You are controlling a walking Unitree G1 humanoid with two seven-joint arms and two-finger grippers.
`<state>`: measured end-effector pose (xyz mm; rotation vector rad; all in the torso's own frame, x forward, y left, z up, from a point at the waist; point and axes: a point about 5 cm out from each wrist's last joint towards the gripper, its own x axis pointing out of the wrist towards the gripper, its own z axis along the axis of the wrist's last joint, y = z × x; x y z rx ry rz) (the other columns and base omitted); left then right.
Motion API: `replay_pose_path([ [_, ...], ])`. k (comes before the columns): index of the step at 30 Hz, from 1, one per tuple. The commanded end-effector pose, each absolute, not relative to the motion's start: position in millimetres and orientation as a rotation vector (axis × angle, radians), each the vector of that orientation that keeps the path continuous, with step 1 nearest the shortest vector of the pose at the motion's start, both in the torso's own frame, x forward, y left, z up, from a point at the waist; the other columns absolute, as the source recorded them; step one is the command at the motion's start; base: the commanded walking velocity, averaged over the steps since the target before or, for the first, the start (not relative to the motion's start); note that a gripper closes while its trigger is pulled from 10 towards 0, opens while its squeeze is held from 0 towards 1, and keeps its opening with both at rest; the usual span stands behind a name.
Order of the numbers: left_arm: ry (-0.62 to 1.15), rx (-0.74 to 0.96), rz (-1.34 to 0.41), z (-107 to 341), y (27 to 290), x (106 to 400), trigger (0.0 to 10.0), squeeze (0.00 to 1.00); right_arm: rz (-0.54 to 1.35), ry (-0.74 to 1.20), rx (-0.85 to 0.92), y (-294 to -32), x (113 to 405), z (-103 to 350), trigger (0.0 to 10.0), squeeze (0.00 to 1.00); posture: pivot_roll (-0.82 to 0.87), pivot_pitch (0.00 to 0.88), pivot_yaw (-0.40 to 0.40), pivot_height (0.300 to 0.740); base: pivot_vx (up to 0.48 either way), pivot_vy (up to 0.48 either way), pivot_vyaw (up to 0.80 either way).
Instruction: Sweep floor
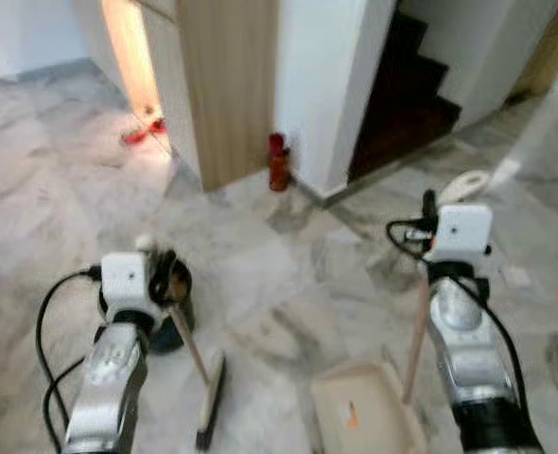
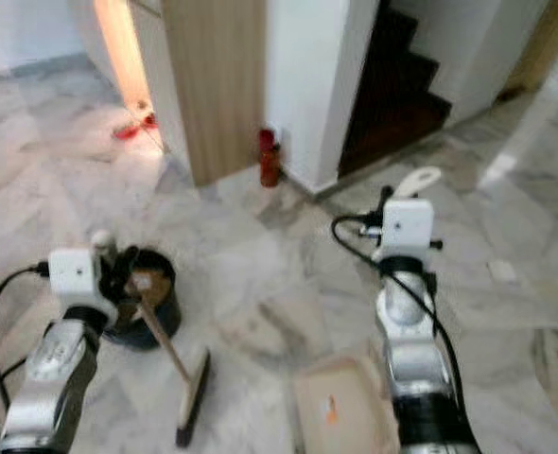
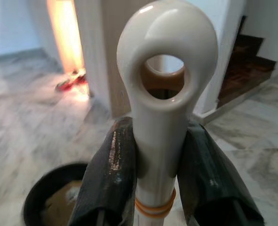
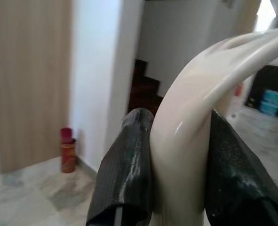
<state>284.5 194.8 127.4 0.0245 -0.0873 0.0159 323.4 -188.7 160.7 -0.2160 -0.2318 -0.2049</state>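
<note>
A: Nearest first. Broom head [image 1: 210, 402]?

B: On the marble floor [image 1: 288, 284] between the arms, long axis near to far. The broom [image 1: 192, 352] shaft slants up and to the robot's left, into the left gripper [image 3: 160, 165].

A: Grip state?

B: Both black fingers [image 3: 111, 174] clamped on the cream handle just under its ring-shaped end.

A: Dustpan [image 1: 362, 409]?

B: Beige, flat on the floor just right of the broom head. Its pole [image 1: 416, 340] stands nearly upright, tilted slightly. Right gripper [image 4: 179, 165] pinches the curved cream handle [image 4: 200, 108] at the top.

A: Beyond that?

B: Black pot [image 2: 147, 305] by the left wrist, contents brownish. Farther off, a red canister [image 1: 278, 163] at the wooden panel's [image 1: 227, 85] foot, dark stairs [image 1: 407, 95] behind.
</note>
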Motion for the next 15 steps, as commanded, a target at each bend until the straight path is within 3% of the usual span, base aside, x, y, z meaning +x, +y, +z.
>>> replay_pose_path([
  [1, -0.11, 0.032, -0.009, 132.2, 189.1, 286.0, 10.0, 0.0, -0.228, -0.239, -0.218, -194.9, 321.4, 162.6, 10.0, 0.0, -0.05, 0.0, 0.009, 0.74, 0.0, 0.0, -0.8],
  [15, -0.117, 0.04, -0.001, 133.9, 191.8, 290.0, 10.0, 0.0, -0.234, -0.237, -0.215, -195.2, 320.3, 162.6, 10.0, 0.0, -0.06, 0.0, 0.007, 0.74, 0.0, 0.0, -0.8],
])
